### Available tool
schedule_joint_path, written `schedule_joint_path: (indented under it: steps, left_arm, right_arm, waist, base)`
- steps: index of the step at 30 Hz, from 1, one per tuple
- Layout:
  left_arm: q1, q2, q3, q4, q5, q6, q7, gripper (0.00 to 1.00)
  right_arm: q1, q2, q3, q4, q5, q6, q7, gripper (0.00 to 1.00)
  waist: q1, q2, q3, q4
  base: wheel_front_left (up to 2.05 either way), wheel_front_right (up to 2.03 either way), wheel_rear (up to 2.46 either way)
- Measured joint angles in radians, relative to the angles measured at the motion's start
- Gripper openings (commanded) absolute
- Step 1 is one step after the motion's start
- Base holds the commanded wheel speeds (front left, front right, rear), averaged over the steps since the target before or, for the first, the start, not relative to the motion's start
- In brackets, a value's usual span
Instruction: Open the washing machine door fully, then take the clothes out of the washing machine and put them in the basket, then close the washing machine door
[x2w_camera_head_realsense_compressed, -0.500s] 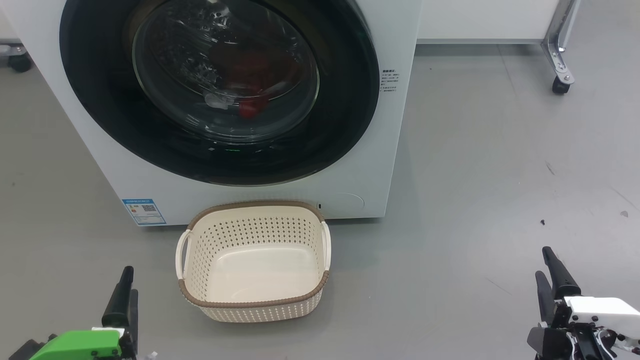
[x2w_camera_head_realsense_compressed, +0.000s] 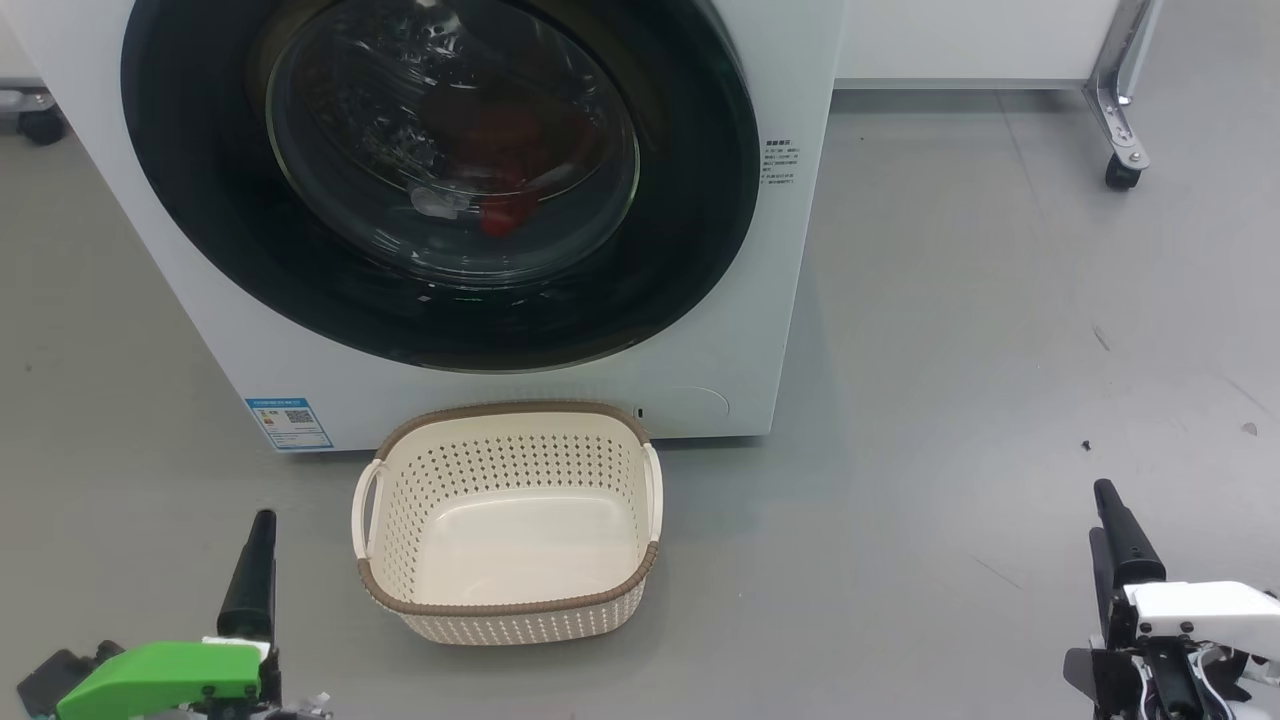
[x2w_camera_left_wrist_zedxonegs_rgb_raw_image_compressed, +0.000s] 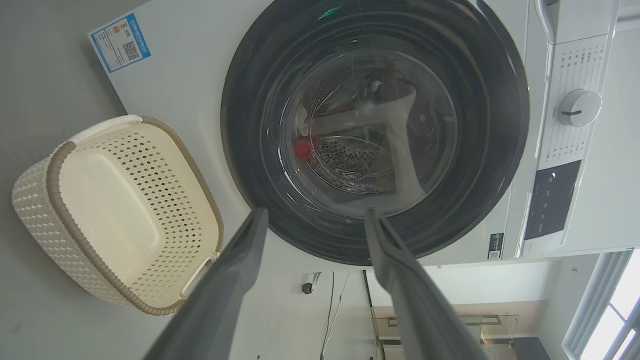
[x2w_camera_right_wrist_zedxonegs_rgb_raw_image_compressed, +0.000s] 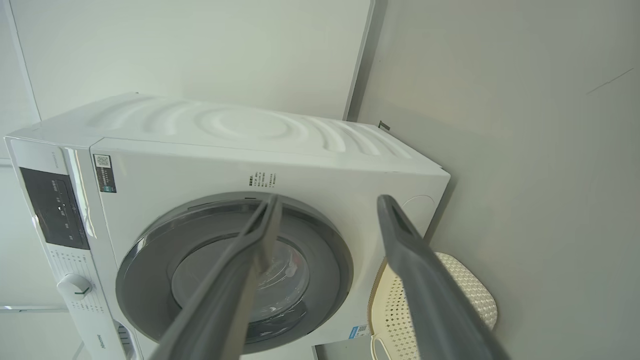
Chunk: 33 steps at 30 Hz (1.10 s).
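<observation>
**Head view.** The washing machine (x2w_camera_head_realsense_compressed: 790, 300) stands on the grey floor, and the washing machine door (x2w_camera_head_realsense_compressed: 450, 150) is shut flush against its front. The clothes (x2w_camera_head_realsense_compressed: 505, 215) show as red fabric behind the glass, low in the drum. The basket (x2w_camera_head_realsense_compressed: 500, 625) sits empty on the floor, just in front of the machine and below the door. The left gripper (x2w_camera_head_realsense_compressed: 255, 560) is at lower left and the right gripper (x2w_camera_head_realsense_compressed: 1110, 530) at lower right. Both are well apart from the door and hold nothing.

**Left wrist view.** The left fingers (x2w_camera_left_wrist_zedxonegs_rgb_raw_image_compressed: 235, 280) stand spread wide with nothing between them, pointing at the lower rim of the door. The basket lies to one side. A control knob (x2w_camera_left_wrist_zedxonegs_rgb_raw_image_compressed: 579, 107) is visible on the panel.

**Right wrist view.** The right fingers (x2w_camera_right_wrist_zedxonegs_rgb_raw_image_compressed: 415, 270) are likewise parted and empty, aimed at the door's edge nearest the printed text.

**Assessment.** No step of the task is done yet.
- **Door:** It is likely rigid and hinged, and its glossy rim is probably slippery. No handle recess can be made out clearly. The grip should probably go on the rim edge on the printed-text side, never on the glass.
- **Clothes:** They should be light, soft and limp, so pinch a bunched fold.
- **Basket:** It looks light and may slide if knocked.
</observation>
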Motion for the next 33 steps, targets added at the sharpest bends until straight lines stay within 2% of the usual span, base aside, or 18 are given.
schedule_joint_path:
  steps: [10,17,28,33]
  left_arm:
    - [-0.012,0.056,-0.062,-0.015,0.188,0.000,-0.043,1.00]
    - [-0.023,0.078,-0.098,-0.020,0.326,0.002,-0.066,1.00]
    - [-0.036,0.103,-0.162,-0.038,0.560,0.052,-0.107,1.00]
    - [-0.041,0.105,-0.191,-0.041,0.652,0.067,-0.124,1.00]
  right_arm:
    - [-0.003,-0.040,0.048,-0.013,-0.125,0.000,-0.048,1.00]
    - [-0.010,-0.101,0.094,-0.016,-0.308,-0.002,-0.082,1.00]
    - [-0.027,-0.151,0.199,-0.025,-0.595,-0.054,-0.128,1.00]
    - [-0.029,-0.153,0.235,-0.024,-0.676,-0.075,-0.144,1.00]
  waist:
    - [0.0000,0.0000,0.000,0.001]
    - [0.0000,0.0000,0.000,0.002]
    - [0.0000,0.0000,-0.001,0.002]
    - [0.0000,0.0000,-0.001,0.003]
  base:
    - [0.00,0.00,0.00]
    - [0.00,0.00,0.00]
    - [0.00,0.00,0.00]
    - [0.00,0.00,0.00]
